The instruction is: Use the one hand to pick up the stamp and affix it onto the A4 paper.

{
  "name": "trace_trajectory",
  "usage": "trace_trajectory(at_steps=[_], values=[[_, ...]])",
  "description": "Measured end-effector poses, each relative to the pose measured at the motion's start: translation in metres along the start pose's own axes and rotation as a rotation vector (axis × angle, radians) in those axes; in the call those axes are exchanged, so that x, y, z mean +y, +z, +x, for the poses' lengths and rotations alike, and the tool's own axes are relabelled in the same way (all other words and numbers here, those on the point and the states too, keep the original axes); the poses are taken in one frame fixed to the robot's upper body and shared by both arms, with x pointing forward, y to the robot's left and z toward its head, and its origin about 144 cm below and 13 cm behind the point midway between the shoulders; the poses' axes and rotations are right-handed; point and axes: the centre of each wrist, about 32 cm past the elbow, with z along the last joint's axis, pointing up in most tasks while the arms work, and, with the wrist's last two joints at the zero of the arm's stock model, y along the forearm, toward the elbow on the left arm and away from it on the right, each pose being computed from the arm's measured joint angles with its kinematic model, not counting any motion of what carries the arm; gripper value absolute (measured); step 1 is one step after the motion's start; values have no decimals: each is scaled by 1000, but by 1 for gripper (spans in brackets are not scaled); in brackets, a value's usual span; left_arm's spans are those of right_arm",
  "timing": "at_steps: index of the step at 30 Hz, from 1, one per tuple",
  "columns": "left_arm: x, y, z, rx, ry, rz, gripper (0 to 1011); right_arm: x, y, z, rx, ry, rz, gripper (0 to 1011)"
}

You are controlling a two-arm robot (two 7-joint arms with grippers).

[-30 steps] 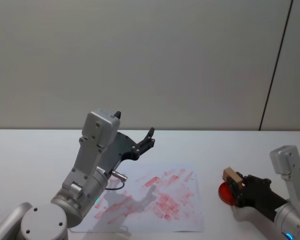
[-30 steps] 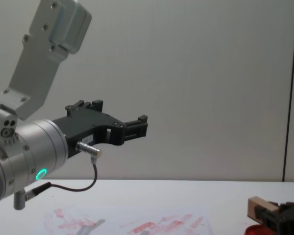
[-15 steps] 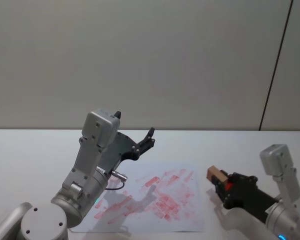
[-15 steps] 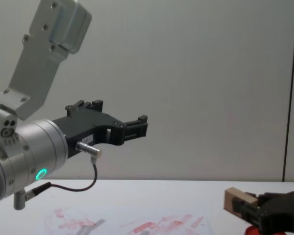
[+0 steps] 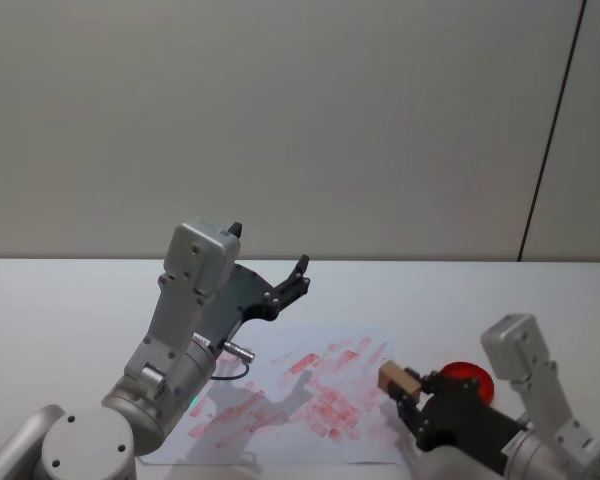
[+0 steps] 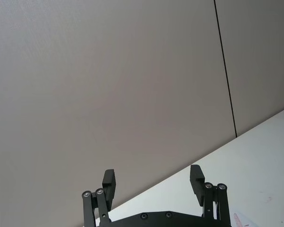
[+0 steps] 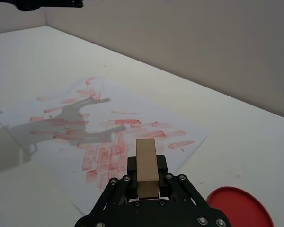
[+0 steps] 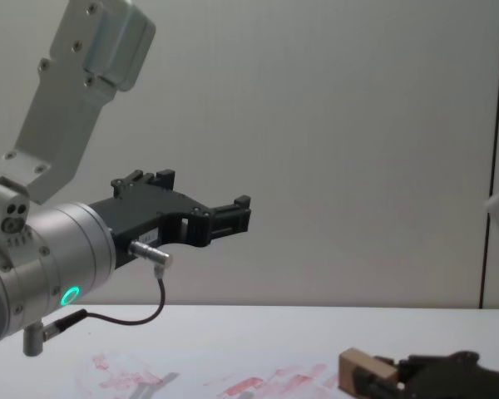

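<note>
left end effector (image 6: pixel 153 181) raised, shadowing A4 paper (image 5: pixel 315 402)

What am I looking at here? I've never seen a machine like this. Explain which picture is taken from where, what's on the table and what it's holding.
This is a two-armed robot at a white table. One picture looks down from its head, one looks forward from its chest, and one comes from a camera on each wrist. On the table lie an A4 paper covered in red ink marks and, to its right, a round red ink pad. The right gripper is shut on a small wooden stamp, holding it by the paper's right edge; whether it touches the sheet I cannot tell. The left gripper hangs open in the air on the left, idle.
</note>
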Motion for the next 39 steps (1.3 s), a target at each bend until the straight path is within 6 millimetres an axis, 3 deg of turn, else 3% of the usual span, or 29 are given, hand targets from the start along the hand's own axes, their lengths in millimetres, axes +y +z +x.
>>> trace_trajectory(at_steps=[17, 39], values=[[0, 0, 0, 0, 0, 0, 1002, 5, -11, -16, -21, 59, -47, 217], [0, 0, 0, 0, 0, 0, 1002, 8, -19, -16, -45, 81, -106, 216]])
